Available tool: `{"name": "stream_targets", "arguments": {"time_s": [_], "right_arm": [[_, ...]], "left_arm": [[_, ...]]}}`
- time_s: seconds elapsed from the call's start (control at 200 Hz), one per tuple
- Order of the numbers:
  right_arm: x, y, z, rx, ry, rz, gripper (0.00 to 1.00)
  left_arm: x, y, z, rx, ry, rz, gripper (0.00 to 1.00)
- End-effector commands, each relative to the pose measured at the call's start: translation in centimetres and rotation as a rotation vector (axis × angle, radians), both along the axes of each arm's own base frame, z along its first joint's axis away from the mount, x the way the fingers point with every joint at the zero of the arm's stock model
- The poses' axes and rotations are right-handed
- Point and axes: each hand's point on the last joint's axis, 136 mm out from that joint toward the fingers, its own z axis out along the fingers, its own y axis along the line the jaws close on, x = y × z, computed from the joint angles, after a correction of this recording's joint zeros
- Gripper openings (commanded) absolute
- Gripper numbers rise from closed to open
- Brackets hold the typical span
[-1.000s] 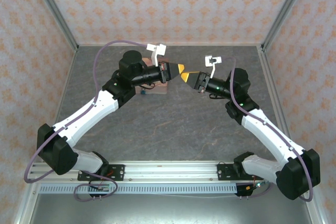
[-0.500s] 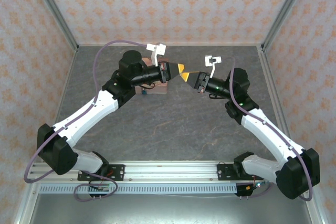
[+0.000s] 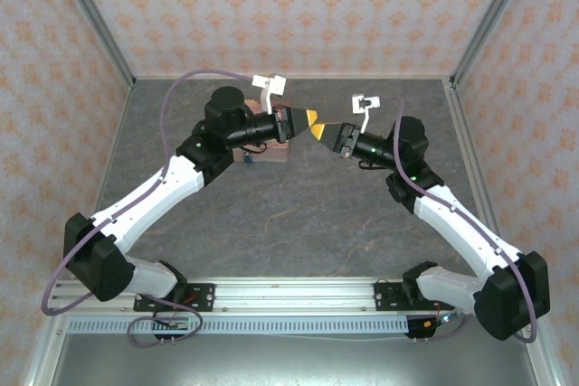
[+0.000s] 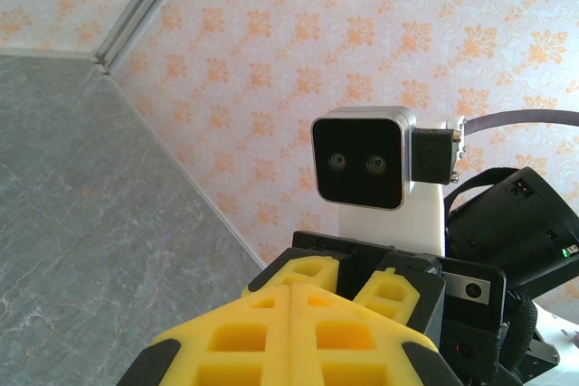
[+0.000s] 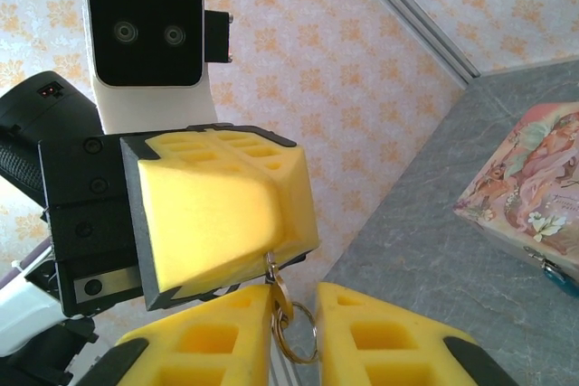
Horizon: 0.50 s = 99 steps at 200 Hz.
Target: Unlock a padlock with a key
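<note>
Above the middle of the table the two grippers meet tip to tip. My left gripper [image 3: 310,118] is shut, its yellow pads [image 4: 291,288] pressed together, and a small metal key [image 5: 277,285] sticks out of its tip [image 5: 217,214] with a key ring [image 5: 305,339] hanging below. My right gripper [image 5: 294,332] stands open, one finger on each side of the key and ring; the key lies against its left finger [image 5: 199,341]. The tiny teal padlock [image 5: 561,279] hangs from the clasp on the front of the pink box [image 5: 534,187], and shows as a teal speck [image 3: 246,158] beside the left arm.
The pink printed box [image 3: 276,149] lies on the grey table under the left wrist. Patterned walls with metal corner posts [image 3: 90,20] close in the back and sides. A rail [image 3: 289,291] runs along the near edge by the arm bases.
The right gripper has barely moved. The left arm has not moved.
</note>
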Motion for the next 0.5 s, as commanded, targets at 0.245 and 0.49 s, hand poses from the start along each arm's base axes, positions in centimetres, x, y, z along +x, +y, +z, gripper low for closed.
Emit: {"name": "stream_targets", "arguments": {"time_s": [0.245,0.49], "right_arm": [[-0.19,0.31,1.42,0.035,-0.046,0.020,0.18],[-0.30,0.29,1.08,0.029,-0.038,0.022,0.10]], "left_arm": [[-0.01,-0.19,1.29,-0.025,-0.040,-0.011,0.00],[0.22,0.17,1.56,-0.023,-0.048,0.018,0.00]]}}
